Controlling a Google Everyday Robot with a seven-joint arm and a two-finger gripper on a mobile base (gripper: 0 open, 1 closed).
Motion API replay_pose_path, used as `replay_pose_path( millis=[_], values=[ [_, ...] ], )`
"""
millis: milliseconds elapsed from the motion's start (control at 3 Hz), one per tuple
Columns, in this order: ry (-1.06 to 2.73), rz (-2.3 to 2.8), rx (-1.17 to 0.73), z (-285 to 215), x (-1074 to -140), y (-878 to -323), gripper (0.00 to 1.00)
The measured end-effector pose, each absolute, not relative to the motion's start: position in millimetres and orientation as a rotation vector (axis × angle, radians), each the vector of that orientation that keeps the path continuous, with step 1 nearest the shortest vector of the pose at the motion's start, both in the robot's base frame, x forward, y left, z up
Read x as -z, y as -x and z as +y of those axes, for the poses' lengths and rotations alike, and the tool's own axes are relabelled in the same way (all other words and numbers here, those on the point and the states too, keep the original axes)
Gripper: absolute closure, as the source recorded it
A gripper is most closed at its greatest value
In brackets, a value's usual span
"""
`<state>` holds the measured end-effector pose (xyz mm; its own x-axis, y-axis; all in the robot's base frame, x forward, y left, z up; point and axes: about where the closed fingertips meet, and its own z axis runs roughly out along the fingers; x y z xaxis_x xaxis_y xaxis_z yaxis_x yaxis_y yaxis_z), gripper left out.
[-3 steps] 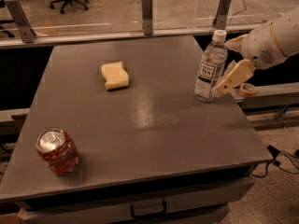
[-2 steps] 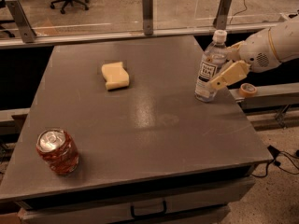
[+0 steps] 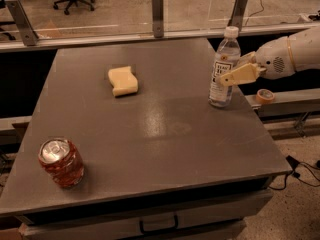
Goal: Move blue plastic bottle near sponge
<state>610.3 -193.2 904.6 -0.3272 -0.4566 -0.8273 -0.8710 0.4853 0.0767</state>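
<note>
Table: a big gray table (image 3: pixel 165 144) with a flat top.
Bottle: the blue plastic bottle (image 3: pixel 223 69) stands straight up near the right edge of the table, toward the back. It has a white cap and a white label with dark letters.
Sponge: the sponge (image 3: pixel 123 80) is pale yellow and lies flat on the table, toward the back and a bit left of the middle. It is well apart from the bottle, with bare table between them.
Can: a red can (image 3: pixel 61 162) stands at the front left corner, far from both the bottle and the sponge.
Gripper: the gripper (image 3: pixel 232 70) comes in from the right on a white arm and is at the bottle, about level with the label.
Hand state: the two tan fingers (image 3: pixel 242 74) are apart. One reaches across the front of the label and the other is behind the bottle's right side. I cannot tell if they touch the bottle.
Tape: a small roll of tape (image 3: pixel 264 96) lies on a ledge just off the right side of the table, under the arm.
Back: a glass wall with gray posts (image 3: pixel 157 14) stands behind the table.
</note>
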Motion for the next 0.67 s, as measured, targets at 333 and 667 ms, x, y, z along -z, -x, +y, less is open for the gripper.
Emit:
replay_pose_path(
  millis=[333,667],
  values=[
    [1.081,1.889,-0.715,-194,-932,-607,0.88],
    [1.153,1.814,-0.582,-199,-980,-600,1.0]
  ],
)
